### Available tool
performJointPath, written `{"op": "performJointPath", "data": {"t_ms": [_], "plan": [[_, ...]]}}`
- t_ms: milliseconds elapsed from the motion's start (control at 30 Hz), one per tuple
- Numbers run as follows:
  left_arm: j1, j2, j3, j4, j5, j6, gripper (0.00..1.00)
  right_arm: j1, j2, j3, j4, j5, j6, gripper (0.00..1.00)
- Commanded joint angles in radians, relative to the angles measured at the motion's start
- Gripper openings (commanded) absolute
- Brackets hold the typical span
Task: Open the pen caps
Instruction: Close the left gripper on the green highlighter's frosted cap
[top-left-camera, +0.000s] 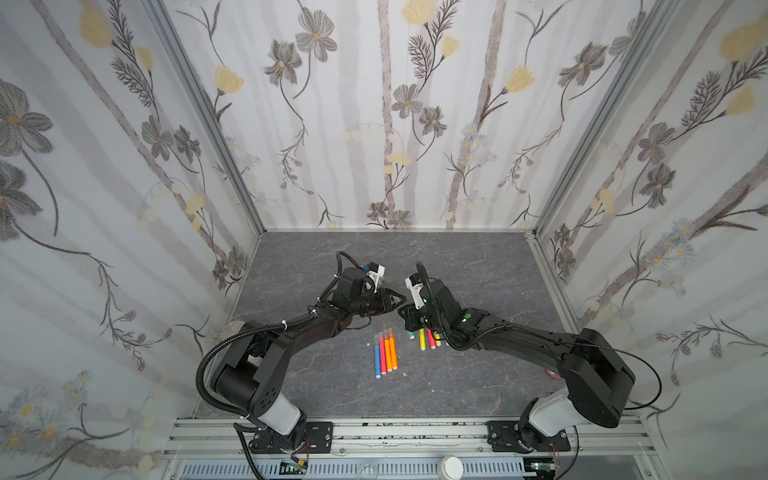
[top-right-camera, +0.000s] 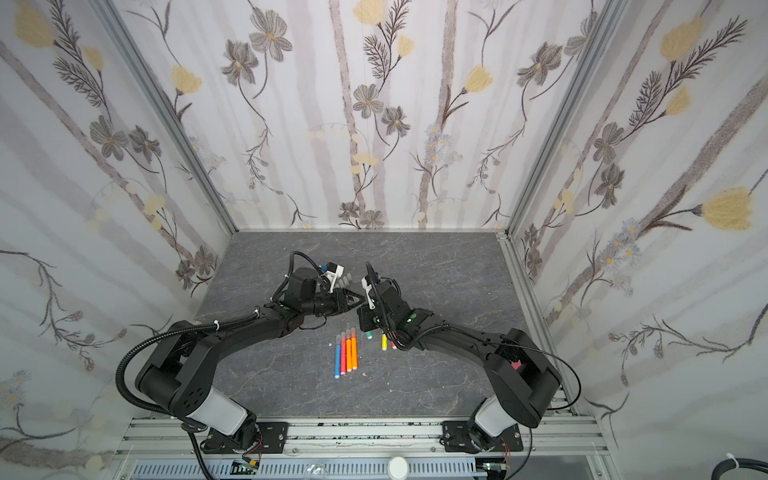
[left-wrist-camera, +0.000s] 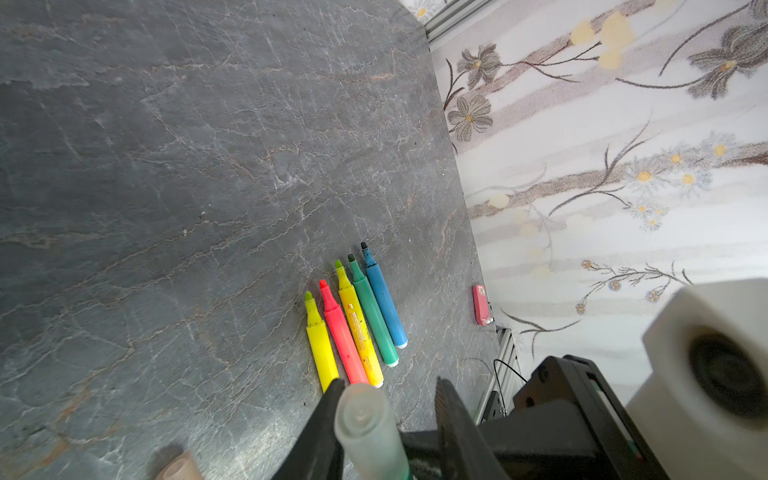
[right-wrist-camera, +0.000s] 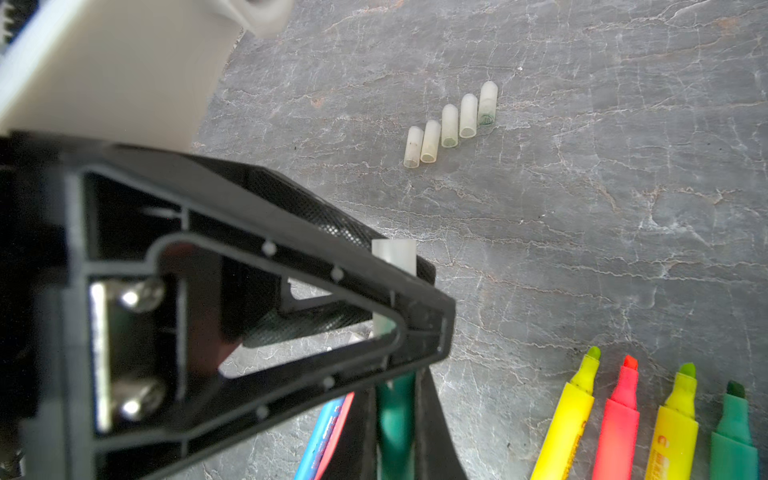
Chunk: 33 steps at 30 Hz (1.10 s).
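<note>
My right gripper (right-wrist-camera: 397, 432) is shut on a green pen (right-wrist-camera: 395, 411), held up off the table. The pen's whitish cap (left-wrist-camera: 365, 424) stands between the jaws of my left gripper (left-wrist-camera: 390, 386). One finger touches the cap and a gap shows to the other, so that gripper is open around it. In both top views the two grippers (top-left-camera: 401, 298) (top-right-camera: 360, 297) meet mid-table. Several loose pen caps (right-wrist-camera: 451, 124) lie in a row. Several uncapped pens (left-wrist-camera: 357, 320) lie side by side, and capped blue, pink and orange pens (top-left-camera: 384, 351) lie beside them.
A small pink object (left-wrist-camera: 482, 305) lies by the wall on the right side of the grey table (top-left-camera: 478, 270). A beige round thing (left-wrist-camera: 178, 467) sits near the left arm. Flowered walls (top-left-camera: 374, 124) close in three sides. A metal rail (top-left-camera: 395, 436) runs along the front.
</note>
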Motion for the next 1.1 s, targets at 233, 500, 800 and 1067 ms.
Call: {"op": "performJointPath", "data": {"t_ms": [233, 500, 800, 1067], "plan": [[-0.003, 0.009, 0.011, 0.052, 0.005, -0.004, 0.18, 0.000, -0.006, 0.010, 0.050, 0.005, 0.011, 0.00], [-0.003, 0.018, 0.017, 0.054, 0.004, -0.004, 0.04, -0.001, -0.009, 0.004, 0.053, 0.003, 0.011, 0.00], [-0.002, 0.012, 0.044, 0.049, -0.021, -0.021, 0.00, -0.002, -0.053, -0.080, 0.101, -0.018, 0.018, 0.26], [-0.001, 0.019, 0.054, 0.068, -0.020, -0.040, 0.00, -0.003, -0.074, -0.115, 0.133, -0.016, 0.024, 0.25]]}}
